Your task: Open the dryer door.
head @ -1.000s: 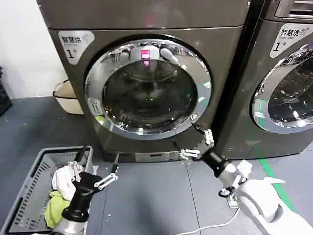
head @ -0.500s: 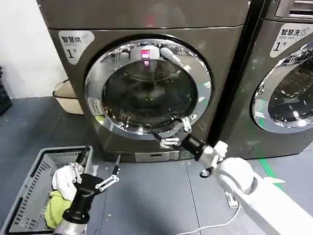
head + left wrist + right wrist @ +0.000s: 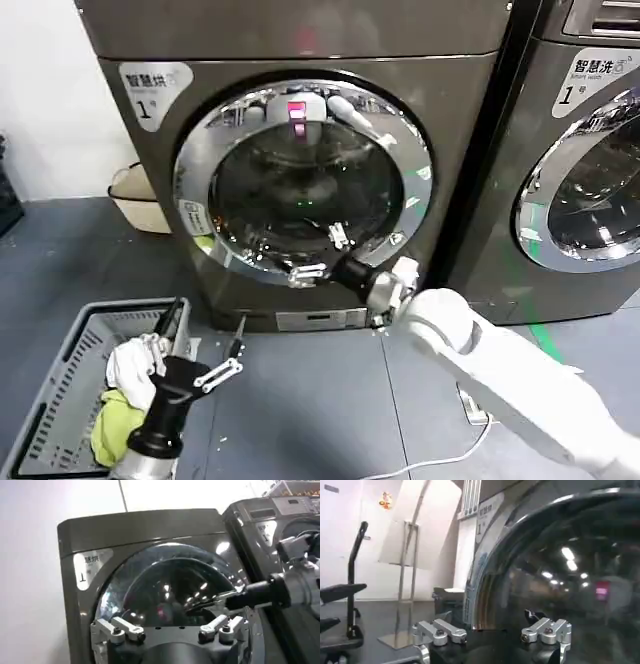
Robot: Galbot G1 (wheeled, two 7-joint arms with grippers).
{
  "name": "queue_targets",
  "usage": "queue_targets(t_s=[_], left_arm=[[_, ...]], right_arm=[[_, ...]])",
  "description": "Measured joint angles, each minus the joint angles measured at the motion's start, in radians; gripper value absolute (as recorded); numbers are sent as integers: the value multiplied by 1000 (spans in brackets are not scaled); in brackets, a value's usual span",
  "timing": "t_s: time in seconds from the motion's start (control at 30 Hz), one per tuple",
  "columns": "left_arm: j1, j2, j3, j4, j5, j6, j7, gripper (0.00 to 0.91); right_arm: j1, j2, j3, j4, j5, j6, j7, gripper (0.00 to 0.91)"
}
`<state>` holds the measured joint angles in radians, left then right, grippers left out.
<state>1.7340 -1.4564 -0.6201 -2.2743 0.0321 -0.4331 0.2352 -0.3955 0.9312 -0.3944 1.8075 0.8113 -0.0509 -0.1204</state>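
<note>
The dryer door [image 3: 300, 180] is a round dark glass pane in a chrome ring, shut on the grey machine marked 1. My right gripper [image 3: 322, 253] is open and sits right at the lower part of the door, its fingers spread over the glass and the bottom rim. In the right wrist view the chrome ring [image 3: 482, 580] and the glass [image 3: 565, 570] lie just past the open right gripper [image 3: 492, 630]. My left gripper [image 3: 205, 330] hangs open, low at the left, beside the basket. From the left wrist view the door [image 3: 160, 595] is farther off, with the right gripper [image 3: 215, 600] against it.
A grey laundry basket [image 3: 60, 400] with white and green cloth stands on the floor at the lower left. A second machine [image 3: 590, 180] adjoins on the right. A pale tub [image 3: 135, 195] sits left of the dryer. A white cable [image 3: 430, 462] crosses the floor.
My right gripper has swung left and up, from below the door's lower right to the lower glass and rim. The left arm has stayed put.
</note>
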Motion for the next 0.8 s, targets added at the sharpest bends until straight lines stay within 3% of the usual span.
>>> queue_targets(t_s=[0.8], left_arm=[[5, 4, -6, 4, -3, 0, 0, 907]], right_arm=[[177, 182, -139, -191, 43, -11, 47, 907]])
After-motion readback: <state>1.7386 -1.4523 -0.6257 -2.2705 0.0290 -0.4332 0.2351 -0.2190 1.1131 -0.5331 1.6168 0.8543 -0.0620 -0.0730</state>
